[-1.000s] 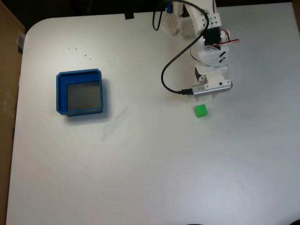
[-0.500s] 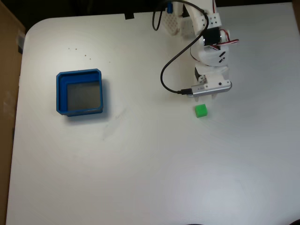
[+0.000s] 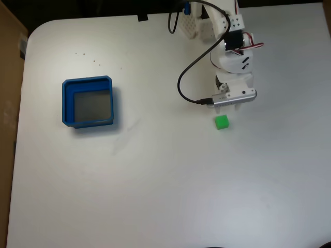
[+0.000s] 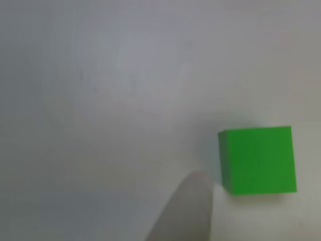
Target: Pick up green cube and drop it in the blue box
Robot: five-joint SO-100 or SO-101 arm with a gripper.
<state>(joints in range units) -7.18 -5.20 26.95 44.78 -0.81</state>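
Nothing of the task looks finished yet, judging by how things lie on the white table [image 3: 155,181]. Taking the green cube [image 3: 222,122] as the landmark and reading the fixed view from left to right: well off to the cube's left, and a little farther up the picture, sits the blue box [image 3: 88,102], a shallow square tray with thick blue walls and a grey floor. Its floor is bare, with no cube inside. Between box and cube lies open table. Next comes the cube itself, resting flat on the table and untouched. Just above the cube is the white robot arm [image 3: 231,57], with a black cable looping out to its left and a silver camera bar across its wrist. The hand [image 3: 227,106] hangs close above the cube's upper side, mostly hidden under that bar, so whether its fingers are apart or together cannot be told.

In the other view, a close and blurred look down at the table, a pale fingertip [image 4: 188,211] rises from the lower edge. The green cube [image 4: 258,159] lies just to the right of it, near but apparently not touching; nothing is seen on the cube's far side.

Judged from this, the grasp, the lift, the carry to the box and the drop all remain.
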